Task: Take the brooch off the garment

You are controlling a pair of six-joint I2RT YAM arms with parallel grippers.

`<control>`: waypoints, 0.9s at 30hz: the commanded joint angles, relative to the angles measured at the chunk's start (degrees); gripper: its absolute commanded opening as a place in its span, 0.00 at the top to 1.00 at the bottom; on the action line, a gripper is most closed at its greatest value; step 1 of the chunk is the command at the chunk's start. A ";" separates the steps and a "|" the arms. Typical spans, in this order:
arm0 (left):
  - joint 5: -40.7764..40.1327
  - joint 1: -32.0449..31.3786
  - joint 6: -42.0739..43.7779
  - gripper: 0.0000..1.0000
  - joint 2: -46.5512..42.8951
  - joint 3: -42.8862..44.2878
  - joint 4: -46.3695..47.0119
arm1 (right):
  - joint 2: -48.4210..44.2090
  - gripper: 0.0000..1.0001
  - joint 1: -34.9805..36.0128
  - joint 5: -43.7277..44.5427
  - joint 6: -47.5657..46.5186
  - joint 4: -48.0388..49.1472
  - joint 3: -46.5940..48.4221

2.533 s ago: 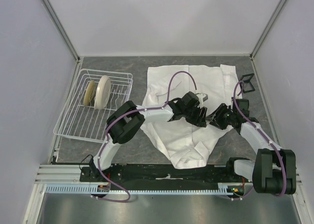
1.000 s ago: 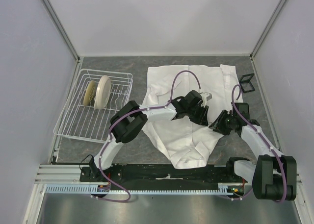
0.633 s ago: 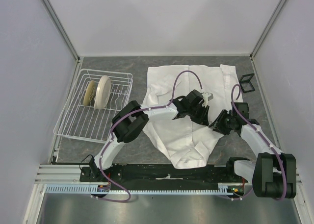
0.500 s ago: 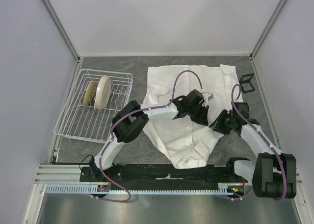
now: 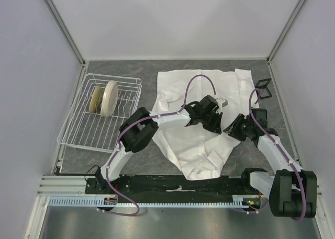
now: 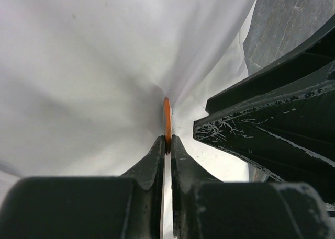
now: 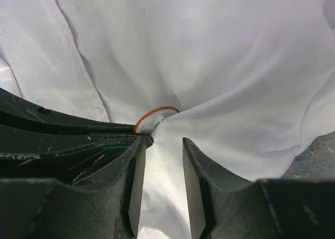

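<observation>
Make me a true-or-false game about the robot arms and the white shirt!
1. The left gripper is pinching the brooch. True.
2. Two plates stand in the wire rack. True.
3. The brooch lies in the rack. False: it sits against the white shirt, between the left gripper's fingers.
4. The right gripper is squeezed shut. False: its fingers stand apart, over the cloth beside the brooch.
5. The shirt is folded into a neat square. False: it lies spread out and wrinkled.
</observation>
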 commanded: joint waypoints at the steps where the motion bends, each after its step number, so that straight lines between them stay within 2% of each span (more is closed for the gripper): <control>1: 0.03 -0.71 2.33 0.98 -2.60 2.13 -0.15 | 1.19 0.58 0.13 -0.72 0.59 3.43 0.10; 17: -1.55 -1.06 3.47 0.98 -4.71 2.91 1.17 | 4.35 0.61 0.22 -0.89 0.85 5.72 -3.41; 27: -0.50 -1.15 2.59 0.81 -2.51 3.80 0.38 | 4.71 0.72 0.22 -0.72 0.94 5.99 -4.12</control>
